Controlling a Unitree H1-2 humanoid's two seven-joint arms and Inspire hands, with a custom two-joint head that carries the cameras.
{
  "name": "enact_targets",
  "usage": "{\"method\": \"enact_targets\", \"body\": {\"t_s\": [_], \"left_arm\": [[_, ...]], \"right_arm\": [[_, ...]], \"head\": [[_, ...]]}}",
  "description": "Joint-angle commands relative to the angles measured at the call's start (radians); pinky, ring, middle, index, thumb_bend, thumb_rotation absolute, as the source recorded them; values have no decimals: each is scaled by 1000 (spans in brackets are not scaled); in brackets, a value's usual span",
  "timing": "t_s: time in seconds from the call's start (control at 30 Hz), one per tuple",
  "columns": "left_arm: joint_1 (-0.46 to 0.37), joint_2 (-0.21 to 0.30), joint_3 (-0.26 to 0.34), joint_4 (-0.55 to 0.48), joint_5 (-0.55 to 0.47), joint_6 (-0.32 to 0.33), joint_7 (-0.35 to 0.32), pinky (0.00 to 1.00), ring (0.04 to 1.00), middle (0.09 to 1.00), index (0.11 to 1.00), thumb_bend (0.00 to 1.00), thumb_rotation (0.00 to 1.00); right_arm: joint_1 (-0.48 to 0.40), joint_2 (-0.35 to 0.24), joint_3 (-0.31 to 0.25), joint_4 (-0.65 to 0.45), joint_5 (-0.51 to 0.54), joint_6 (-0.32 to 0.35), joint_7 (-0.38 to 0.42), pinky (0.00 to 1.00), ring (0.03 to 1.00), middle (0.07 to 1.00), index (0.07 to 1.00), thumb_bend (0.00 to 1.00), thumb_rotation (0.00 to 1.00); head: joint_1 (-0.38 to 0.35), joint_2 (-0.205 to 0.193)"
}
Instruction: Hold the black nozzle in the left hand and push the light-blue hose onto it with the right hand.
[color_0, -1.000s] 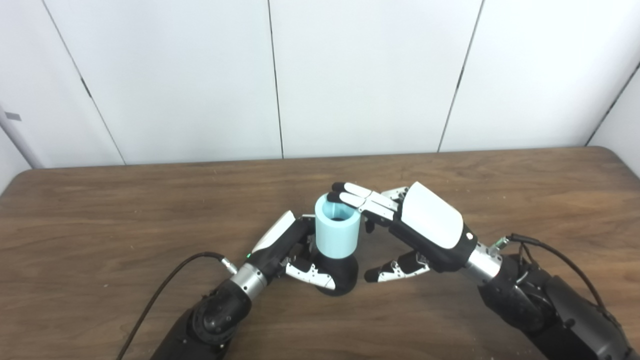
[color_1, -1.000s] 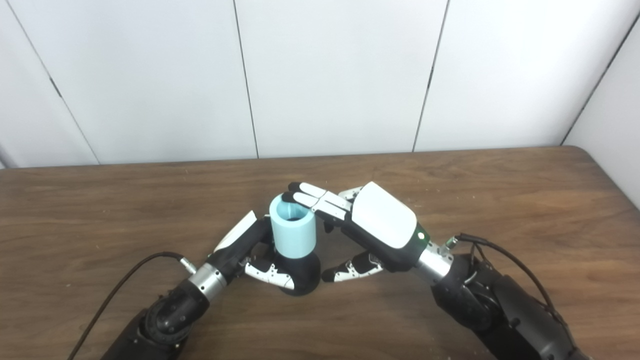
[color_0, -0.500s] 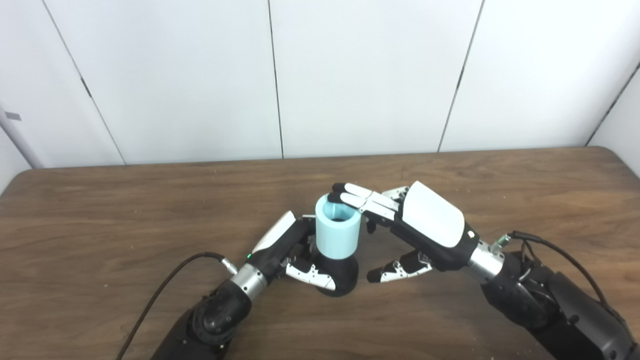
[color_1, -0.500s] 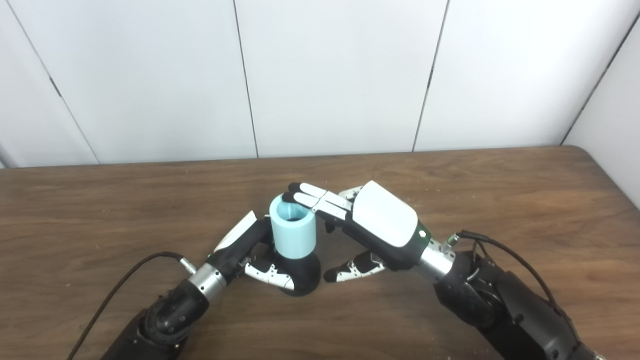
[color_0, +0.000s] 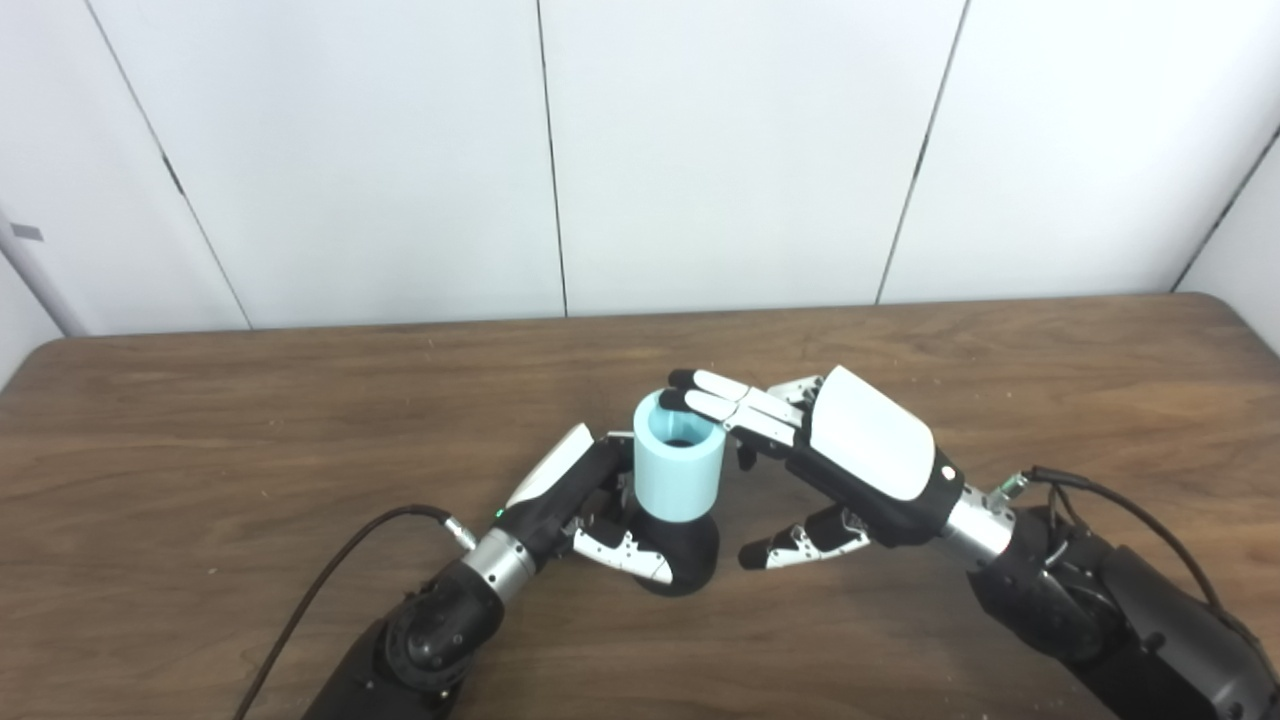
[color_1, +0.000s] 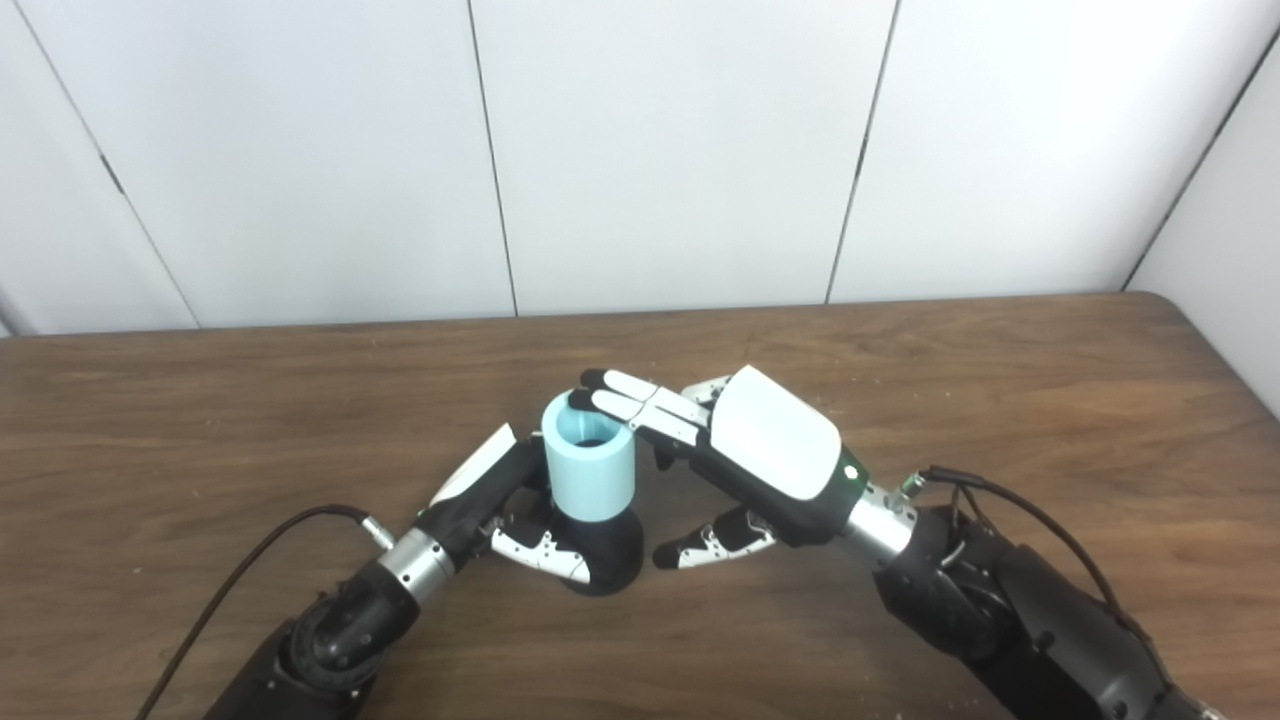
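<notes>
Hose (color_0: 679, 470) first: I see a short light-blue tube standing upright near the middle of the table (color_0: 200, 430), its lower end seated on the black nozzle (color_0: 690, 555), whose rounded base rests on the wood. No brand, label or writing shows on either piece that I can read. The tube's top is open toward me and I look down into a dark bore; what is at the bottom I cannot tell.

My left hand (color_0: 575, 500) is wrapped around the nozzle from the left, its white thumb lying across the front of the black base and its back pressed beside the hose wall, so it is grasping the nozzle. My right hand (color_0: 850, 455) comes in from the right with its fingers (color_0: 715, 400) stretched out flat, black tips resting on the far rim of the hose. Its thumb hangs low, well apart from the fingers and just clear of the nozzle base, so this hand grips nothing.

A black cable (color_0: 320, 590) loops over the table beside my left forearm. Bare wood runs wide on both sides and behind the parts, up to the white panelled wall (color_0: 400, 150); the table's rounded corners show at far left and far right.
</notes>
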Motion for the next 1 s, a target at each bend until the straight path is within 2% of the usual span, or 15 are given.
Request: {"method": "enact_targets", "body": {"t_s": [0.0, 0.27, 0.97], "left_arm": [[56, 35, -31, 48, 57, 94, -66, 164, 237, 335, 494, 519, 85], [56, 35, -28, 45, 60, 96, -70, 164, 237, 335, 494, 519, 85], [57, 35, -27, 41, 64, 99, -68, 166, 239, 337, 494, 519, 85]], "right_arm": [[-10, -29, 39, -9, -36, -28, 15, 423, 448, 920, 906, 476, 0], [-39, -62, 109, -4, -28, -28, -12, 424, 445, 916, 893, 476, 0], [-64, -91, 162, -10, -14, -28, -52, 423, 447, 906, 884, 476, 0]], "head": [[0, 1], [-1, 0], [-1, 1]]}}
